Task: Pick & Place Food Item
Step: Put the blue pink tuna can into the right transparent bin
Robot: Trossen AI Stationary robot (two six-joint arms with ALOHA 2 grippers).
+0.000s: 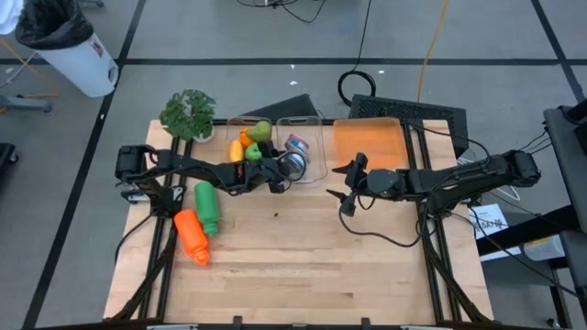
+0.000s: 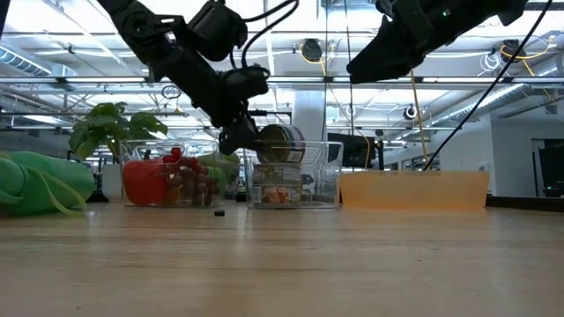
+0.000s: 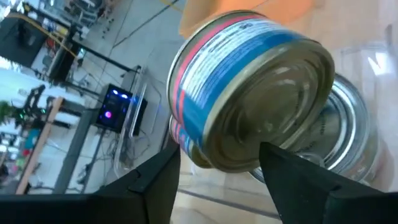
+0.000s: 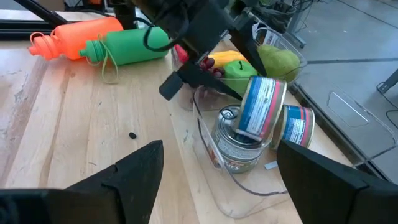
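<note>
A tin can (image 3: 249, 93) with a blue and red label hangs tilted inside a clear container (image 1: 321, 147) at the back middle of the table. My left gripper (image 3: 217, 155) reaches in from the table's left and is shut on it. Under it stands a second can (image 4: 239, 146), and a third can (image 4: 298, 124) lies beside that one. My right gripper (image 1: 347, 188) hovers open to the right of the container, above the table, with nothing between its fingers (image 4: 143, 168). My left gripper pinches the tin can between its two fingers, one against the labelled wall (image 3: 180, 134) and one at the lower edge of the flat end (image 3: 264, 152). The fingers come slanting down from the table's left. The can is tilted, its lower rim (image 4: 242, 132) at the second can's top; whether they touch I cannot tell.
A clear tub of fruit (image 1: 252, 142) stands left of the cans' container, with a potted plant (image 1: 188, 115) at the back left. A green bottle (image 1: 207, 206) and an orange bottle (image 1: 191, 236) lie at the left. An orange tray (image 1: 367, 142) sits at the back right.
</note>
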